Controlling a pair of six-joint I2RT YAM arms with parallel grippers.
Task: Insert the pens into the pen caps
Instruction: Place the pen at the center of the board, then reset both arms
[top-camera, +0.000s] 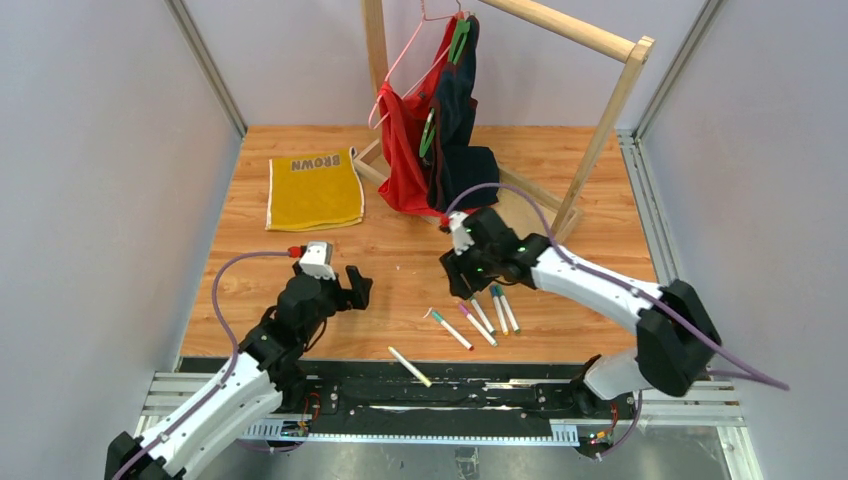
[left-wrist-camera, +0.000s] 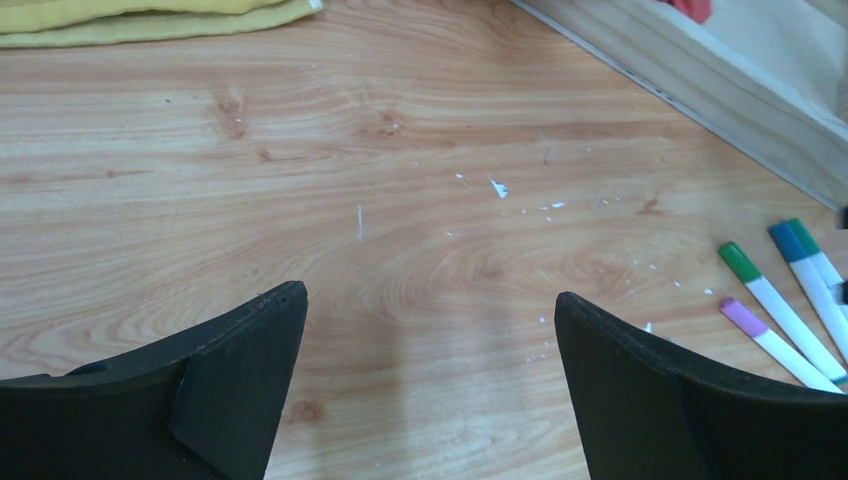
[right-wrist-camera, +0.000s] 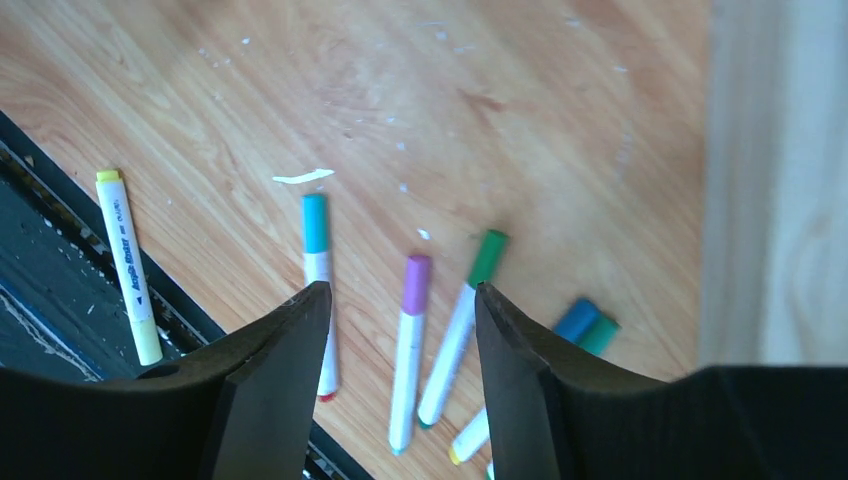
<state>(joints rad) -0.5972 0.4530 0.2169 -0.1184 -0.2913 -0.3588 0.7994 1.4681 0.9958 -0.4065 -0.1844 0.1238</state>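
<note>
Several white-barrelled pens lie near the table's front edge, each with a coloured cap on one end. I see no loose cap. In the right wrist view a teal-capped pen (right-wrist-camera: 317, 270), a purple-capped pen (right-wrist-camera: 409, 350) and a green-capped pen (right-wrist-camera: 460, 330) lie below my open, empty right gripper (right-wrist-camera: 400, 300). Two more show only by their blue cap (right-wrist-camera: 577, 319) and green cap (right-wrist-camera: 600, 335) and their barrel ends. A yellow pen (right-wrist-camera: 127, 265) lies apart at the black rail. My left gripper (left-wrist-camera: 430, 300) is open and empty over bare wood, with pens (left-wrist-camera: 783, 311) to its right. From above, the left gripper (top-camera: 360, 285) is left of the pens and the right gripper (top-camera: 458, 285) is just behind them.
A wooden clothes rack (top-camera: 600, 130) with red and navy garments (top-camera: 440, 130) on hangers stands at the back. A yellow cloth (top-camera: 314, 188) lies at the back left. A tiny white scrap (right-wrist-camera: 303, 177) lies near the pens. A black rail (top-camera: 480, 385) runs along the front edge.
</note>
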